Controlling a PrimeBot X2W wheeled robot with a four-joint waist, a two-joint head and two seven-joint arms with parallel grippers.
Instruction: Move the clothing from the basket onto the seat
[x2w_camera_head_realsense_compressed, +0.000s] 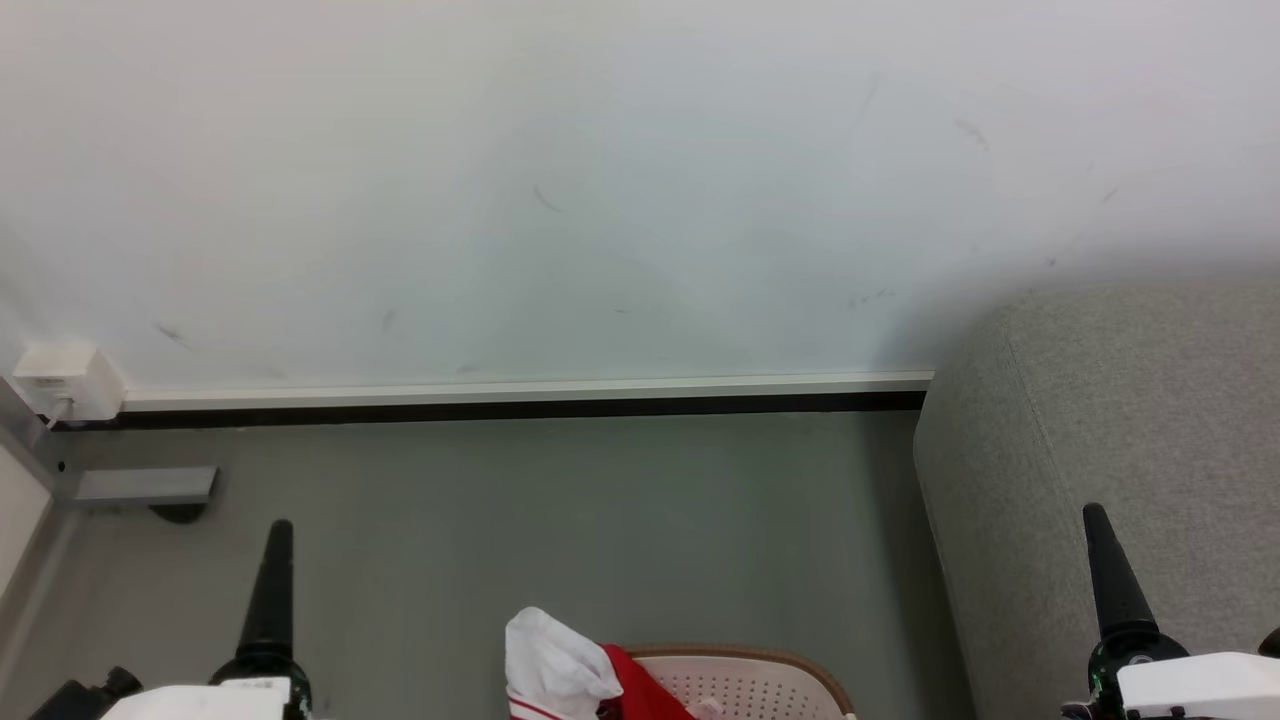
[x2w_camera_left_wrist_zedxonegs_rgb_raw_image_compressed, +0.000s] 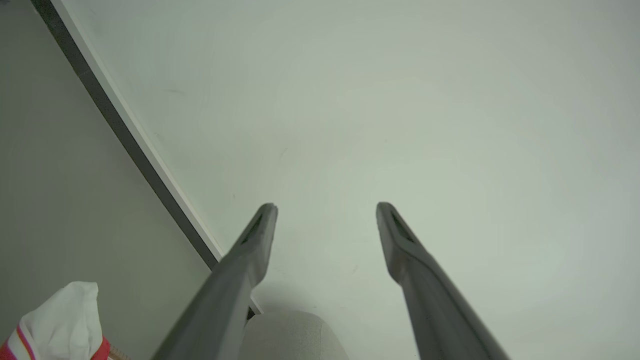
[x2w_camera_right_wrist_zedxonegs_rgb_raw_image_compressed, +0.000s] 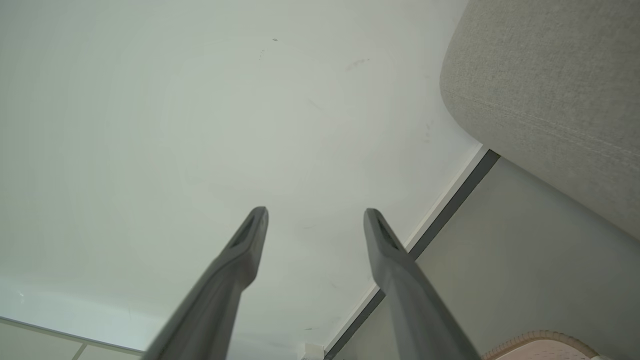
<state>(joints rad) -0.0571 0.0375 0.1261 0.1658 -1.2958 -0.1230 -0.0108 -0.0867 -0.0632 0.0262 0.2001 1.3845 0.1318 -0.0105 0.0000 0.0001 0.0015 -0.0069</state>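
Grey upholstery marks the seat (x2w_camera_head_realsense_compressed: 1130, 450), which I log between three and four o'clock in the head view, its rounded corner set close to the pale wall (x2w_camera_head_realsense_compressed: 600, 200). A white skirting strip (x2w_camera_head_realsense_compressed: 500, 383) with a dark line beneath it runs along the base of the wall from nine o'clock across to the seat. A small white box (x2w_camera_head_realsense_compressed: 65, 380) is fixed at the strip's nine o'clock end.

The basket (x2w_camera_head_realsense_compressed: 745, 685) stands on the grey floor (x2w_camera_head_realsense_compressed: 550, 520) at six o'clock, cut off by the bottom edge. It is near the seat's side, with a band of floor between them. I can read its brown rim and perforated cream wall.

The clothing (x2w_camera_head_realsense_compressed: 560, 675) is at the basket, on its nine o'clock side. A white panel is bunched up above the rim with a thin red stripe low down, and bright red fabric touches it on the three o'clock side.

The left gripper (x2w_camera_left_wrist_zedxonegs_rgb_raw_image_compressed: 326, 207) sits at seven o'clock in the head view, where I see one dark finger pointing to twelve. Its wrist view shows both fingers spread wide, with bare wall between them.

The right gripper (x2w_camera_right_wrist_zedxonegs_rgb_raw_image_compressed: 315, 212) sits at five o'clock, in front of the seat. Its fingers are likewise spread wide, framing the wall.
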